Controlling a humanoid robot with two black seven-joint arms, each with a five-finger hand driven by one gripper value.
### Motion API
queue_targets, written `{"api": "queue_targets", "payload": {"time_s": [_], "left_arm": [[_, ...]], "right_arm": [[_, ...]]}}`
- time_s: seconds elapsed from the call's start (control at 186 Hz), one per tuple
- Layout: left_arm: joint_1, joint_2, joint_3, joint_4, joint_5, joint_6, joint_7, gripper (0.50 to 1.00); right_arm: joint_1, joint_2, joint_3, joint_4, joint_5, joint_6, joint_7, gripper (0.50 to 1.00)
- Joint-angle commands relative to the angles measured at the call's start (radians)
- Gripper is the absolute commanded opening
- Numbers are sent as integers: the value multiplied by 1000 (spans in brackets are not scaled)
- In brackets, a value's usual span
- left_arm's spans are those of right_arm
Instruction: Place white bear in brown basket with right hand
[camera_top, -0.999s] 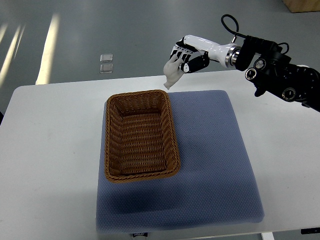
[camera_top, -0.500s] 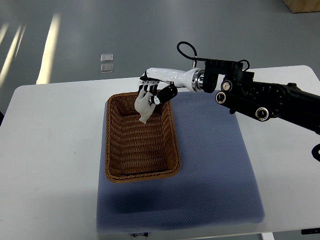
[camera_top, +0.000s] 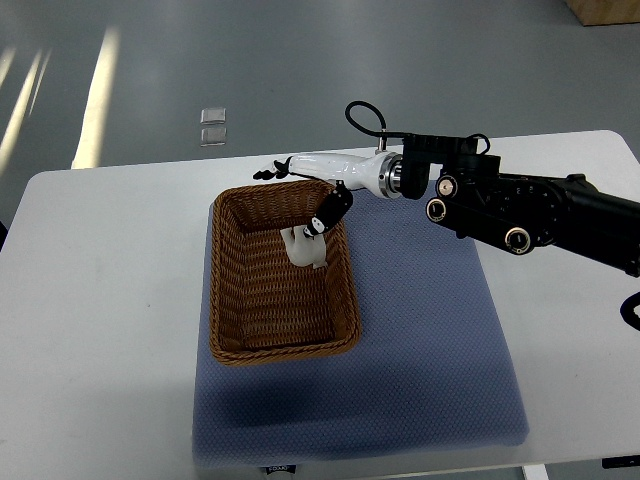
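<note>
We see the right hand (camera_top: 312, 190) spread open above the basket (camera_top: 232, 345), the bear (camera_top: 305, 247) released, looking soft, light, body-grippable.

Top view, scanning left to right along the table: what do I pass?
Bare white table → brown basket → white bear inside the basket → blue mat → black right arm.

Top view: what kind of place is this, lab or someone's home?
Most likely a robot lab or test cell, not a home: a plain white table with a blue mat, one brown basket staged on it, and a bare grey floor behind.
</note>
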Motion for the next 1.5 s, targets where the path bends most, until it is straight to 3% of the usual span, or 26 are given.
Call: {"api": "queue_targets", "payload": {"time_s": [0.0, 0.532, 0.741, 0.887, 1.048, 1.494], "left_arm": [[0, 0, 0, 0, 0, 0, 1, 1000], [0, 0, -2, 0, 0, 0, 0, 1000], [0, 0, -2, 0, -2, 0, 0, 1000], [0, 0, 0, 0, 0, 0, 0, 1000], [0, 0, 0, 0, 0, 0, 0, 1000], [0, 0, 1, 0, 0, 0, 0, 1000]], "right_arm": [[-2, 0, 3, -2, 5, -3, -1, 901], [-20, 20, 65, -15, 43, -101, -7, 901], [-118, 16, 272, -80, 247, -116, -14, 901], [-201, 16, 448, -187, 411, -177, -14, 901], [-259, 7, 540, -276, 589, -187, -12, 903], [-374, -40, 588, -279, 962, -177, -10, 921]]}}
